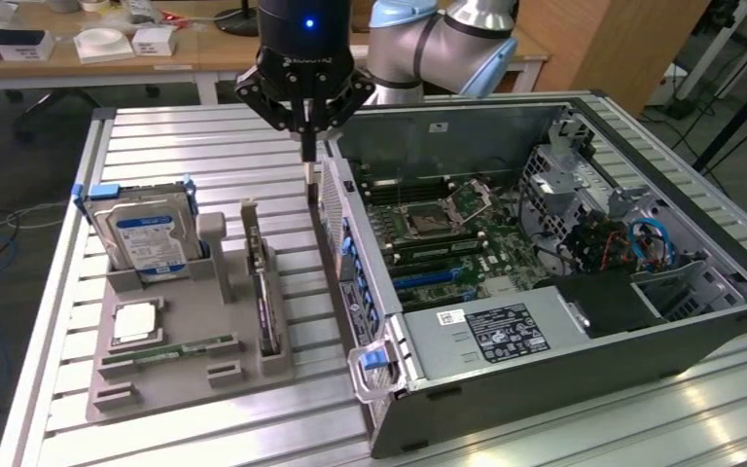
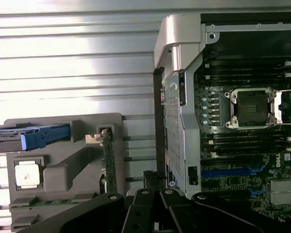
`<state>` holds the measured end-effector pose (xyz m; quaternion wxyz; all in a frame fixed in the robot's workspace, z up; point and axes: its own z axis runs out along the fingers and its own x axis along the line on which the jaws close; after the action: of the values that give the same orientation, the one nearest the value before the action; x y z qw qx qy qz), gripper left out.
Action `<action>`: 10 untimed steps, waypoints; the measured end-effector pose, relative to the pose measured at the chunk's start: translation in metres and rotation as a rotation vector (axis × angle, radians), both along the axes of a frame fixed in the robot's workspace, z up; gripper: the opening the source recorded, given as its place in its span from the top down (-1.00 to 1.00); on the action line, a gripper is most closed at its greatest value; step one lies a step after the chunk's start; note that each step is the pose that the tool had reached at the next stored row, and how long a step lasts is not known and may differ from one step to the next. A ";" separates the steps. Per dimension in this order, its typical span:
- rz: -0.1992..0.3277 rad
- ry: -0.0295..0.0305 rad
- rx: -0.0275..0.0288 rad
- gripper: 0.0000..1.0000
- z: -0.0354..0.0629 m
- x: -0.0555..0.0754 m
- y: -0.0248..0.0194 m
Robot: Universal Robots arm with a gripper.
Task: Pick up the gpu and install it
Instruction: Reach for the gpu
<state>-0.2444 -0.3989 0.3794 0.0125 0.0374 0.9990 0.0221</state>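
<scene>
Gripper [image 1: 306, 148]: black linkage fingers pinched fully together into one narrow tip, with nothing in them. It hangs over the ribbed aluminium table [image 1: 179, 156], above the gap between the grey moulded parts tray [image 1: 160, 387] and the perforated metal rear panel of the open PC case [image 1: 568, 384]. gpu [image 1: 265, 297] is not picked: a thin flat card standing on its long edge in a tray slot, dark face showing, bent silver bracket at the end nearer the gripper, apart from the fingertips. Same tray: a boxy hard drive [image 1: 148, 241] with a blue-white label, upright in a blue caddy; a square metal-lidded CPU [image 1: 136, 326] lying flat; a narrow green memory stick [image 1: 172, 348] lying in a groove. The case lies on its side with the motherboard [image 1: 458, 233] exposed, showing a square metal-framed socket [image 1: 426, 219] and a silver-grey labelled PSU block [image 1: 504, 336].
</scene>
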 end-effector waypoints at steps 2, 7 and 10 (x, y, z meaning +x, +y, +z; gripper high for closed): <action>0.000 0.0001 0.0000 0.79 -0.0002 -0.002 0.0000; 0.000 0.0000 0.0000 0.79 -0.0010 -0.006 0.0000; 0.000 0.0000 0.0001 0.79 -0.0014 -0.009 0.0000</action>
<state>-0.2534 -0.3988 0.3780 0.0125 0.0374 0.9990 0.0221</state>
